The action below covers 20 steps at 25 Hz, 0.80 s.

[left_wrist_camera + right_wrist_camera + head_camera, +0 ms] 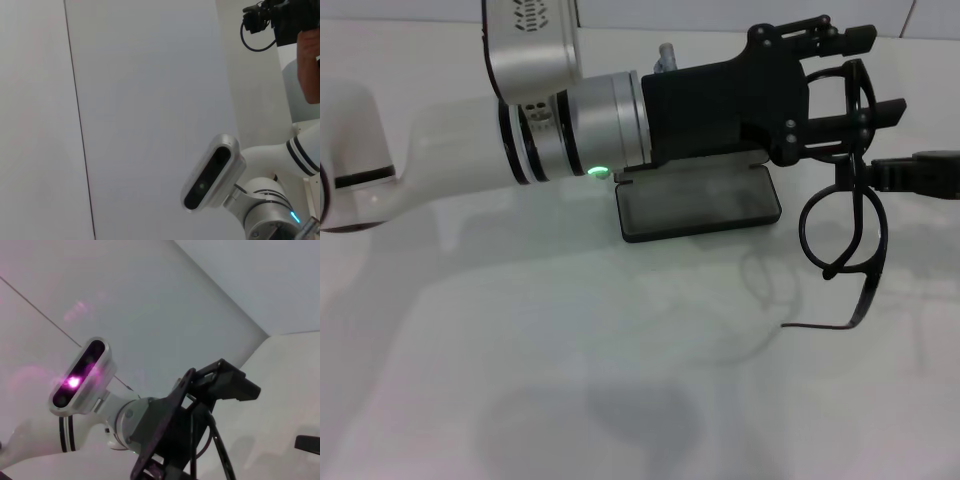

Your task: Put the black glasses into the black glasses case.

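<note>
the left arm, white with a silver wrist ring and a black hand (840,85), reaches across the head view from the left, well above the white desk (570,380). its hand is open around the thin black-framed glasses with roundish clear lenses (845,225) without holding them, one finger on each side of the frame. the glasses hang clear of the desk, one lens up between the fingers, the other lens lower down, and a slim temple arm trails down and curls toward the desk. the black rectangular hard case with rounded corners (700,205) lies open on the desk below and behind the left wrist, its grey-lined tray facing up, apart from the hanging glasses. the right hand (920,172) shows only as a dark tip at the right edge, at the frame; i cannot tell whether it is spread or pressed together. the right wrist view shows the left hand (220,390) from the other side, with the frame's thin black wire below it.
</note>
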Each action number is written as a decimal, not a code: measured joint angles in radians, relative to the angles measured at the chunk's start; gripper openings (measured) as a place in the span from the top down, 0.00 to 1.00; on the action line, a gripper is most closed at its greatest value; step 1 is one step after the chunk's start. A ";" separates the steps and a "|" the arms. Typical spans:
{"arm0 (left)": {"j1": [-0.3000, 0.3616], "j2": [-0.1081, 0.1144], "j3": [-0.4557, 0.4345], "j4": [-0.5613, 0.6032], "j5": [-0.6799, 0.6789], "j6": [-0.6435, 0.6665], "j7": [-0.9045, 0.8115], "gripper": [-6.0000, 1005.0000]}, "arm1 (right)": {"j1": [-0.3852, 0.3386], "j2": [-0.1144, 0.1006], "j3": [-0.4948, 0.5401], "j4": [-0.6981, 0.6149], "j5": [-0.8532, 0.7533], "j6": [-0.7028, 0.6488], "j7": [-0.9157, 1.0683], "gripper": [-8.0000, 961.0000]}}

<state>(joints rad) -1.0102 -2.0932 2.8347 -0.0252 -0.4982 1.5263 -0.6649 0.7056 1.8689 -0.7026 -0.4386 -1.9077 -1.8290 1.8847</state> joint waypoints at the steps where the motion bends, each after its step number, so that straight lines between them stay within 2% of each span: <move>1: 0.000 0.000 0.000 -0.001 0.000 0.000 0.000 0.30 | -0.001 0.000 0.000 0.000 0.001 -0.001 0.000 0.90; 8: 0.001 0.004 -0.001 -0.002 -0.002 0.033 0.001 0.30 | -0.020 -0.001 0.026 -0.006 0.003 0.026 -0.011 0.90; 12: 0.025 0.010 -0.003 -0.019 -0.007 0.122 0.001 0.30 | -0.036 -0.002 0.066 -0.014 0.003 0.027 -0.030 0.90; 15: 0.048 0.012 -0.004 -0.065 -0.040 0.141 -0.001 0.30 | -0.044 -0.007 0.093 -0.017 0.004 0.011 -0.041 0.90; 17: 0.086 0.010 0.001 -0.132 -0.093 0.127 -0.015 0.30 | -0.062 -0.013 0.196 -0.038 0.021 -0.065 -0.081 0.90; 20: 0.101 0.010 0.005 -0.151 -0.095 0.113 -0.025 0.30 | -0.076 -0.013 0.233 -0.058 0.063 -0.090 -0.100 0.90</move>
<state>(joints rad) -0.9092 -2.0836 2.8400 -0.1760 -0.5935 1.6389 -0.6896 0.6293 1.8564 -0.4698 -0.4965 -1.8452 -1.9190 1.7847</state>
